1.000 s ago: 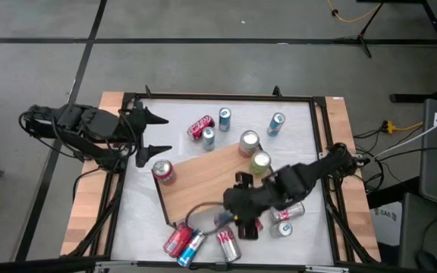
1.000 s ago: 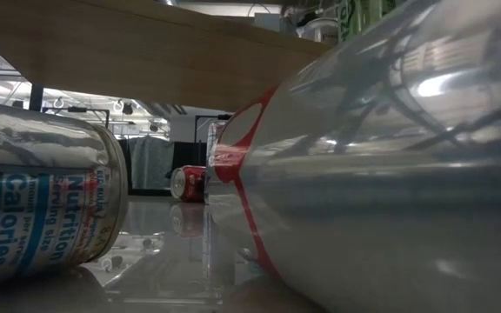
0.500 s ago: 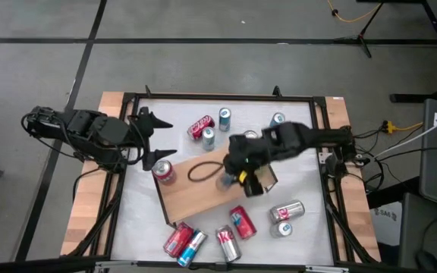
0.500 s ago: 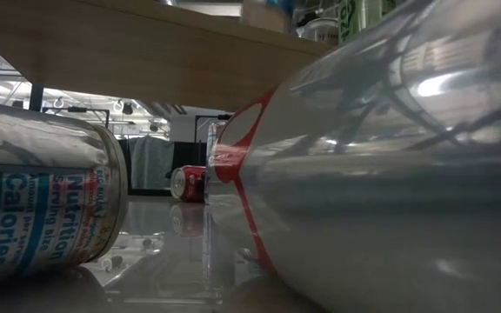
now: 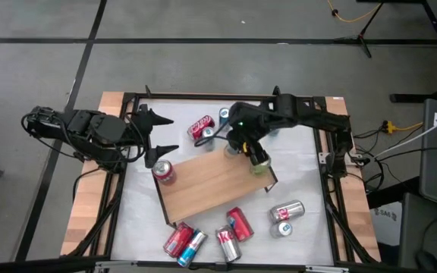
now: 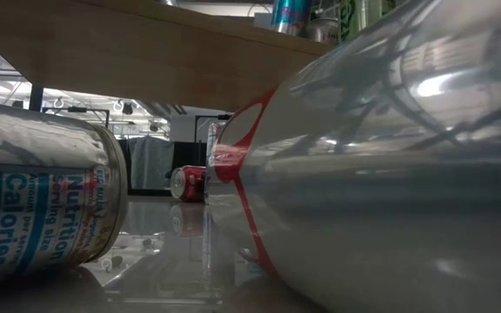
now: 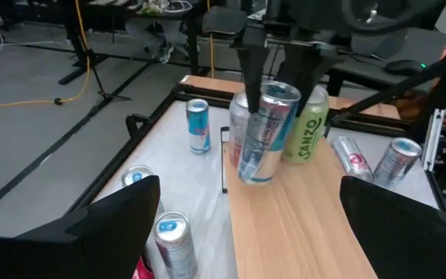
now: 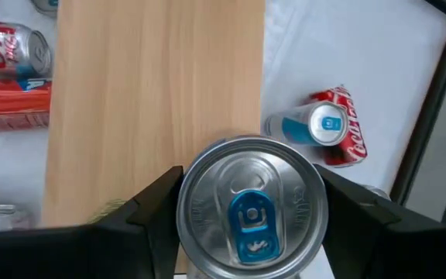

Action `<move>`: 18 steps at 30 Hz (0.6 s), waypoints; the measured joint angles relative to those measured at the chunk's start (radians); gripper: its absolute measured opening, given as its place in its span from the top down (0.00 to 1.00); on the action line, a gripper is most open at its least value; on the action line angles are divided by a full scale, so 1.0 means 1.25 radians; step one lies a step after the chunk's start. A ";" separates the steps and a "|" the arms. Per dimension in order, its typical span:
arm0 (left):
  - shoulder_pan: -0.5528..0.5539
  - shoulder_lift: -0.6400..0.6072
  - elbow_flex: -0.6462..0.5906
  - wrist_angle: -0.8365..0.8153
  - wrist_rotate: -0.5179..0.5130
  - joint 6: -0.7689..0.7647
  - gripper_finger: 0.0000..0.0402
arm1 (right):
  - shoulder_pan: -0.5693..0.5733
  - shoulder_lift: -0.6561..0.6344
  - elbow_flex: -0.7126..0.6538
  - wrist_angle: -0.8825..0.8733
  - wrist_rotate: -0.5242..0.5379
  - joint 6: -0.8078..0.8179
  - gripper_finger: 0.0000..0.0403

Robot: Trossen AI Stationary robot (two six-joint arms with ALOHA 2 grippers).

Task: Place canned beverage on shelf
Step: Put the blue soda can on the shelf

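In the low view, a huge can (image 6: 381, 165) at three o'clock is cut off by the edges and hides most of the table. The shelf (image 6: 146, 52) shows only its underside. From above, the right gripper (image 5: 237, 140) partly hides its held can.

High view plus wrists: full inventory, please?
shelf: 1, light-brown board, black frame, mid-table
held can: 1, silver-blue, tilted, at shelf's far end
green can: 1, upright on shelf beside it
red can: 1, upright by shelf's left corner
near-edge cans: 4, red, silver, blue, lying
right-side cans: 2, one silver-red, lying, one silver, upright
table: 1, white, black rim
left gripper: jaws open, empty, table's left
right gripper: jaws on held can
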 joint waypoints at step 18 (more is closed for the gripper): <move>0.000 0.000 0.000 0.002 0.000 0.000 0.02 | -0.017 0.046 0.000 0.005 -0.010 -0.024 0.44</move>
